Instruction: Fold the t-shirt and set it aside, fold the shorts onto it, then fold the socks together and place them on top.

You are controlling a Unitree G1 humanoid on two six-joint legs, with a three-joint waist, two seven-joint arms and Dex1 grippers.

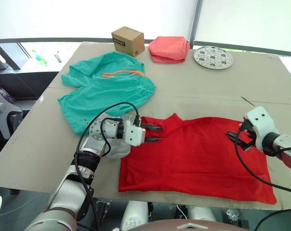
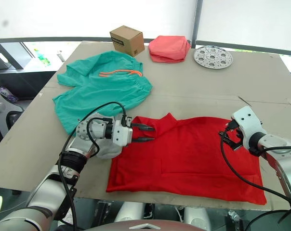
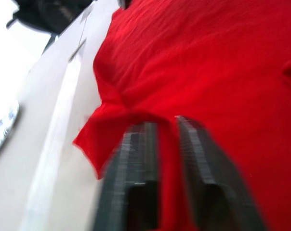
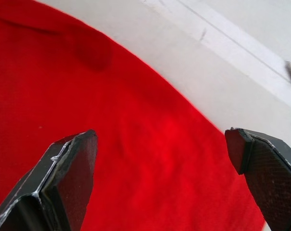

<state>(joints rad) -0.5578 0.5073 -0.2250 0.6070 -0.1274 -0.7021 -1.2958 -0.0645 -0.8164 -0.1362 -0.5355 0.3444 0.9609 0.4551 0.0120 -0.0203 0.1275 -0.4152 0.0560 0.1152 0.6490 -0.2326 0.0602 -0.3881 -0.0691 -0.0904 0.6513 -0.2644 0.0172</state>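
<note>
Two of my grippers are at the t-shirt [image 1: 198, 156], which lies spread flat on the desk [image 1: 261, 82] at its near edge, so I judge the first fold is the step in hand and barely begun. My left gripper [image 1: 154, 133] reaches in at the shirt's left side by the raised collar corner; its jaws stand a little apart with red cloth at and between them, but I cannot tell whether they have bitten any of it. My right gripper [image 1: 235, 138] hovers over the shirt's right edge with its jaws wide apart, holding nothing.

I reckon the next move calls for both sets of jaws to pinch a single layer at matching points on opposite edges, then lift and carry evenly so the cloth folds without bunching.

The teal shorts [image 1: 107, 89] lie crumpled beyond the shirt's left side, orange drawstring up, untouched. A bit of pale grey cloth [image 1: 117, 150] sits under my left wrist just beside the shirt's left edge; it may be the socks, though I cannot be sure.

Farther back from the shirt stand a closed cardboard box [image 1: 128, 41], contents hidden, a folded salmon-pink cloth [image 1: 168, 49] and a round perforated metal disc [image 1: 213, 57] carrying nothing.
</note>
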